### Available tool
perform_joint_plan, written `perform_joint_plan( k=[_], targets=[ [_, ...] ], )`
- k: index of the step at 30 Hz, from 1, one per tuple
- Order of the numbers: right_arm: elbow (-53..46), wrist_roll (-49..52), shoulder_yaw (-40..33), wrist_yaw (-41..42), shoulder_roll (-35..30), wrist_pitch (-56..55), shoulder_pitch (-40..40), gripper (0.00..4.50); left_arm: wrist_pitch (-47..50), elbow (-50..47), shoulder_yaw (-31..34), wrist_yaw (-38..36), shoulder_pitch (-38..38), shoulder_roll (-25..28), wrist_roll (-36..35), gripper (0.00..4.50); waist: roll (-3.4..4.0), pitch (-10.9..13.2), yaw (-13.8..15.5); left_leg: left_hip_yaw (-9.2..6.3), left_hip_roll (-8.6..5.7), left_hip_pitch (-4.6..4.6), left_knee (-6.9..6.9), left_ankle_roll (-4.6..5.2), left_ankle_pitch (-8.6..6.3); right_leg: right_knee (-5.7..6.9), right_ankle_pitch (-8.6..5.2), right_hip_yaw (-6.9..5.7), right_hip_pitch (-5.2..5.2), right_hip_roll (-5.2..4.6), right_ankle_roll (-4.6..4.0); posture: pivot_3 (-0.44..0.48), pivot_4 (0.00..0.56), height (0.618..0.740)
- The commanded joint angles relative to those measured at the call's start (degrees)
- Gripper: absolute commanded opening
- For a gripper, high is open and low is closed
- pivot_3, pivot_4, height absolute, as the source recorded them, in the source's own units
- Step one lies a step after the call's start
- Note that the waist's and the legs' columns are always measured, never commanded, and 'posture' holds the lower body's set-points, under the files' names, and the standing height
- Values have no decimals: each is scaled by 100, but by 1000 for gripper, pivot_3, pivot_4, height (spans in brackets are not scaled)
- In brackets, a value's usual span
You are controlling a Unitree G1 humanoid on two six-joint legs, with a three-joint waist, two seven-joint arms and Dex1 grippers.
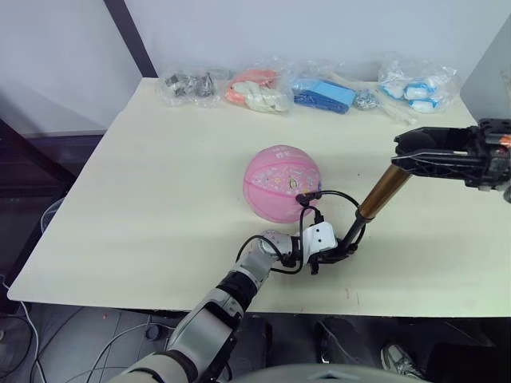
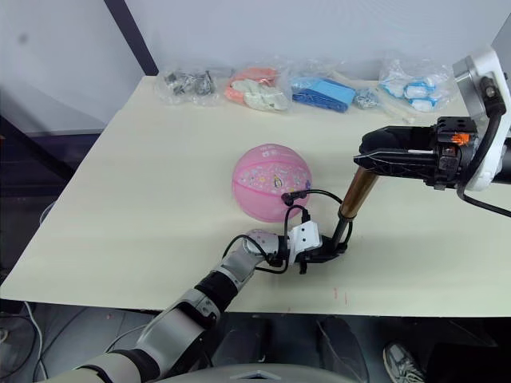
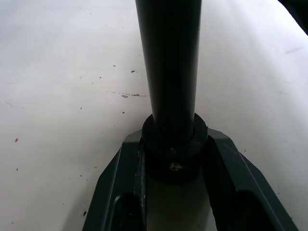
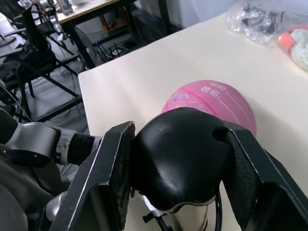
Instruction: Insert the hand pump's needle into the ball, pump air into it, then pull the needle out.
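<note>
The ball [image 1: 282, 183] is the landmark here, sitting pink and printed near the middle of the pale table [image 1: 144, 191]. Behind it, along the table's far edge, runs a row of clear bags: a bag of dark metal bits [image 1: 188, 84] off to the ball's left, a bag of orange and white pieces [image 1: 257, 92] almost straight behind, a bag with blue items [image 1: 323, 94] behind and to the right, and a bag of white and blue pieces [image 1: 417, 88] furthest right.

Down in front of the ball, slightly to its right, the left gripper [image 1: 334, 252] is low at the table, its fingers clamped narrow around the black bottom cap of the hand pump [image 1: 382, 193]. The left wrist view confirms it: the cap is wedged between the two fingers with the tube rising away.

From that base the thin black hose [image 1: 339, 196] loops up and curls over to the ball's near-right face, where its black fitting meets the rubber. The needle itself is too small to make out, so whether it is inside cannot be told.

The bronze tube leans up and away to the right of the ball. At its top, the right gripper [image 2: 369, 162] comes in level from the right, fingers closed on the black handle [image 4: 178, 156], which bulges between them in the right wrist view.
</note>
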Motion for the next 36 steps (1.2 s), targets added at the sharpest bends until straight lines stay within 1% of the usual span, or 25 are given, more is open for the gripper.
perform_joint_plan(
  k=[1, 6, 9, 11, 20, 28, 36],
  targets=[
    [-260, -62, -172, -101, 40, -137, 272, 2299, 253, 505, -307, -163, 289, 190, 388, 1097, -8, -5, -4, 0, 0, 2, 0, 0, 0, 0, 0, 0, 1, 1, 0, 0, 150, 740],
    [-415, -206, -138, -53, -5, -265, 655, 2299, 254, 507, -303, -167, 284, 187, 389, 1097, -20, -17, -14, 1, 1, 8, 0, 0, 0, 2, 0, 1, 7, 2, 0, 0, 150, 740],
    [-410, -189, -124, -76, -43, -292, 705, 2299, 252, 510, -299, -171, 283, 190, 387, 1097, -21, -18, -15, 0, 0, 8, 0, 0, 0, 2, 0, 0, 8, 3, 0, 0, 150, 740],
    [-410, -160, -103, -110, -21, -306, 708, 2299, 247, 514, -303, -174, 284, 192, 391, 1097, -21, -18, -15, 1, 0, 8, 0, 0, 0, 2, 0, 1, 7, 3, 0, 0, 150, 740],
    [-721, -482, 183, -109, 146, -523, 1178, 2299, 255, 503, -302, -183, 276, 185, 394, 1097, -27, -22, -12, -1, 0, 8, 0, 0, 0, 2, 0, 0, 8, 3, 0, 0, 150, 740],
    [-894, -968, 579, -110, 498, -855, 1668, 2299, 271, 487, -296, -199, 274, 192, 396, 1097, -40, -32, -13, -3, -2, 8, 0, 0, 0, 1, 0, -2, 8, 4, 0, 0, 150, 740],
    [-939, -1814, 1040, -24, 792, -1371, 2264, 2299, 305, 424, -291, -217, 296, 208, 388, 1097, -44, -37, -15, -5, -2, 12, 0, 0, 0, 0, -1, -4, 12, 5, 1, 0, 150, 740]
  ],
)
